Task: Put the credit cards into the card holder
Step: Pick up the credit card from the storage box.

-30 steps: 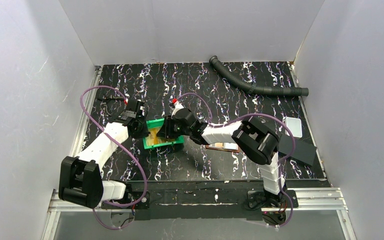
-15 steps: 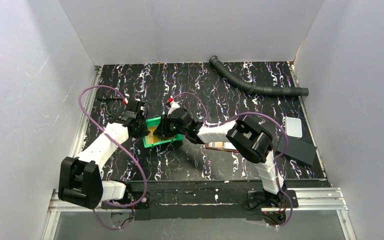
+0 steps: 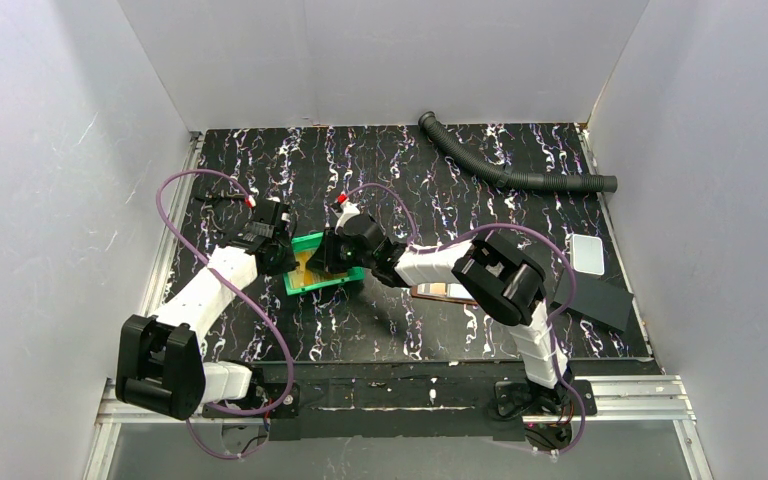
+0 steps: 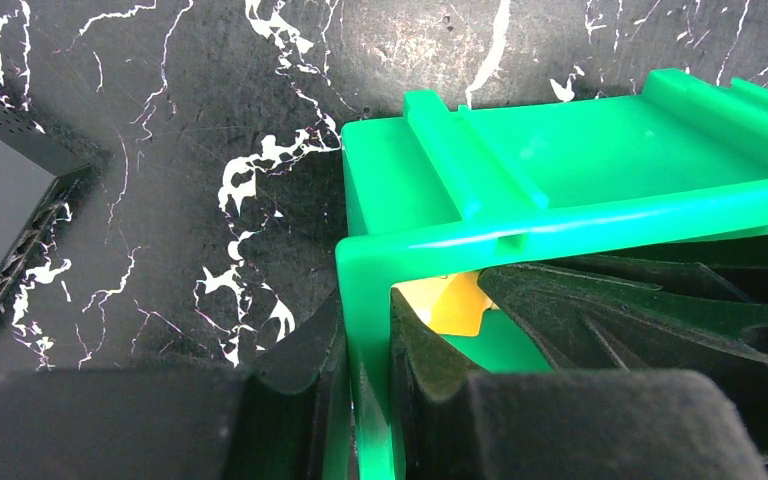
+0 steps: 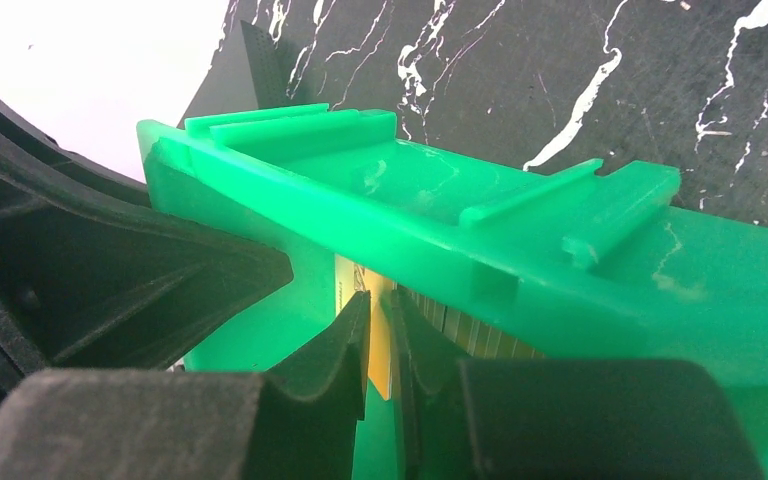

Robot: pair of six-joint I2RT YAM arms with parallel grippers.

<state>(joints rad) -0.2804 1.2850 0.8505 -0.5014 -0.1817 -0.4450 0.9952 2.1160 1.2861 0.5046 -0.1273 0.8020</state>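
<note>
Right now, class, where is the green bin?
In the top view the green bin sits left of centre on the black mat, its wall clamped by the left gripper, the right gripper reaching inside.

Overhead view; wrist close-ups, shared bin (image 4: 560, 150)
</note>
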